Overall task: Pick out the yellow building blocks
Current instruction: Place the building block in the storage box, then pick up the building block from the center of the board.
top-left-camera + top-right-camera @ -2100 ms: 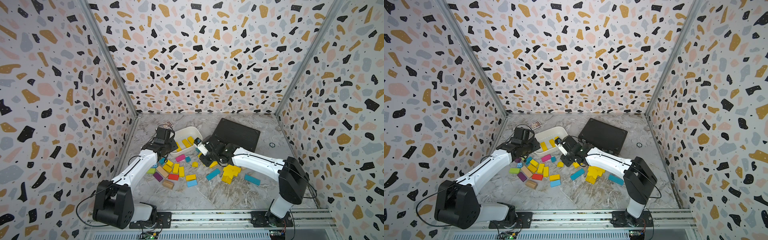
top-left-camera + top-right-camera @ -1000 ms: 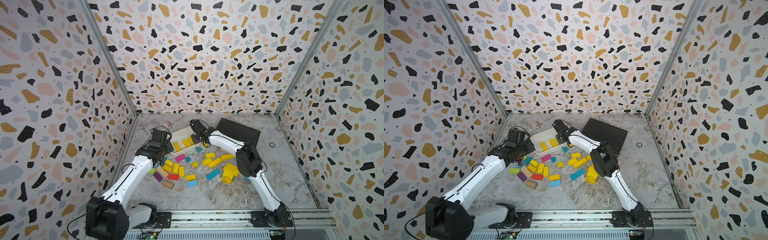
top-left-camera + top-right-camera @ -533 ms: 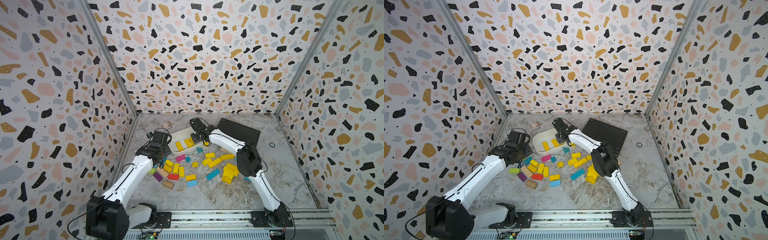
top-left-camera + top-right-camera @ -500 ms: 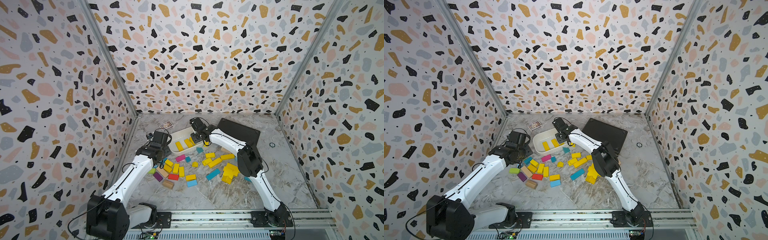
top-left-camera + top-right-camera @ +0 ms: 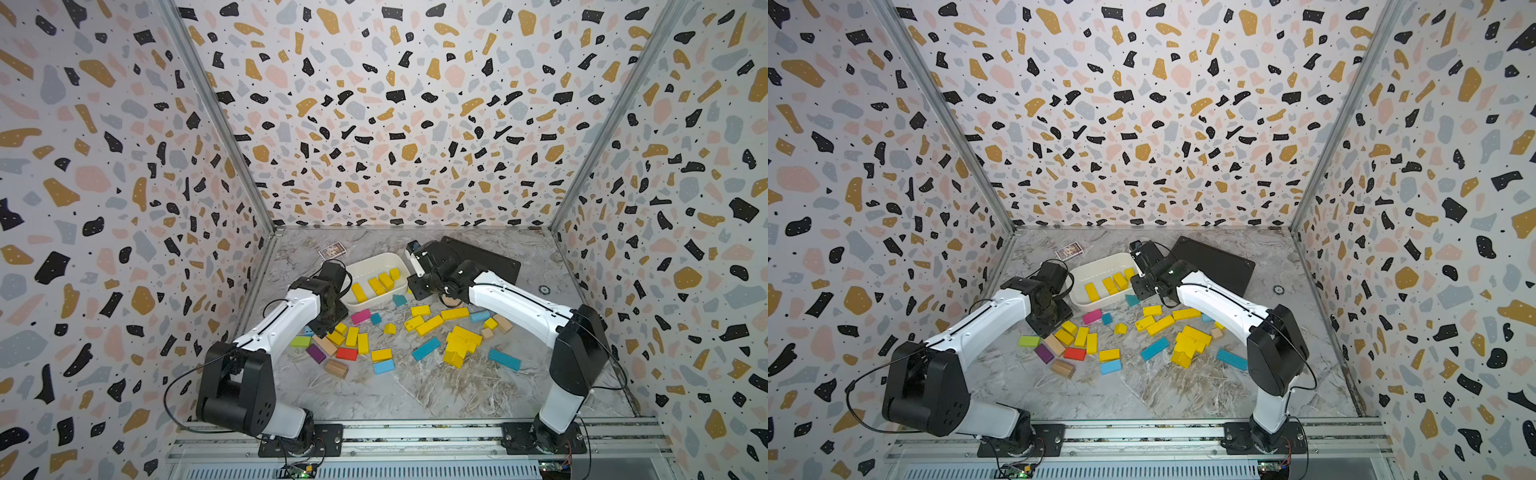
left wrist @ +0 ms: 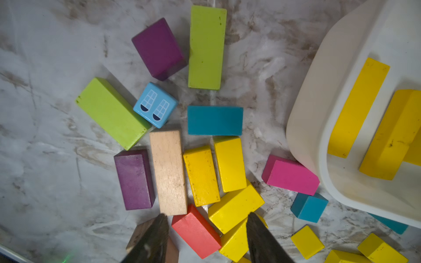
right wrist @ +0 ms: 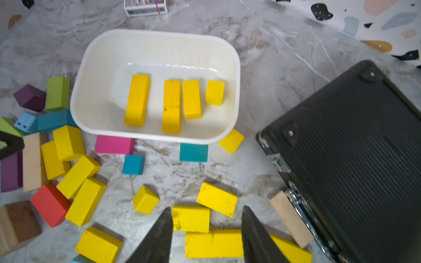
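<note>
White tub (image 7: pixel 159 52), black case (image 5: pixel 494 262) and printed box (image 5: pixel 332 250) rest on marble tabletop (image 5: pixel 415 395).

I see 3 walls closing in the cell: a back wall (image 5: pixel 395 124) and 2 side walls (image 5: pixel 104 208), all papered in a terrazzo print of black, ochre, pink and grey flecks on white. Grey metal posts (image 5: pixel 220 120) run down both back corners. The surface (image 5: pixel 415 390) is grey-white marble pattern with brown scuffed patches, evenly lit. A metal rail (image 5: pixel 415 434) edges its near side.
</note>
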You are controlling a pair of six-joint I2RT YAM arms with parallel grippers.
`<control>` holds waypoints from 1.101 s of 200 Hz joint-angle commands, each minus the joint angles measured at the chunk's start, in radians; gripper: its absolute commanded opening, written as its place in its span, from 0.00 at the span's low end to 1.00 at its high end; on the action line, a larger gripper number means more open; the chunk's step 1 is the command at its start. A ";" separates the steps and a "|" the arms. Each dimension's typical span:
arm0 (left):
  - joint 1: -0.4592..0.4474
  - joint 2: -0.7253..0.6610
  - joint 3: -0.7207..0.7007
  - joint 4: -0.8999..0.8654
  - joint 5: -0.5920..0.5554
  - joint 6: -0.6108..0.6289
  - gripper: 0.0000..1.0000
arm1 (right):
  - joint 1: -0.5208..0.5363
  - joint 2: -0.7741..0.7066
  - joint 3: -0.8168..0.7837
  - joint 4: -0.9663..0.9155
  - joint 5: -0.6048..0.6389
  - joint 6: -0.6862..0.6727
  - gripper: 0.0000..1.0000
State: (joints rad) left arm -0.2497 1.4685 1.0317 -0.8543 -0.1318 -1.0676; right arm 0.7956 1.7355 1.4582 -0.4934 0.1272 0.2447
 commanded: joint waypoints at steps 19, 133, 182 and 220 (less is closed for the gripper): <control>0.000 0.075 0.040 0.052 0.022 0.008 0.53 | 0.007 -0.088 -0.104 -0.014 0.056 0.017 0.50; 0.003 0.229 0.083 0.097 0.044 -0.005 0.44 | 0.007 -0.136 -0.144 -0.024 0.084 0.031 0.49; 0.008 0.243 0.070 0.110 0.035 -0.007 0.39 | 0.007 -0.133 -0.142 -0.024 0.086 0.034 0.48; 0.010 0.265 0.073 0.112 0.042 0.000 0.35 | 0.007 -0.128 -0.144 -0.037 0.083 0.028 0.48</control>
State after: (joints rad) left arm -0.2455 1.7123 1.0874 -0.7296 -0.0853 -1.0660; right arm 0.7998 1.6329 1.3170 -0.5095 0.1993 0.2668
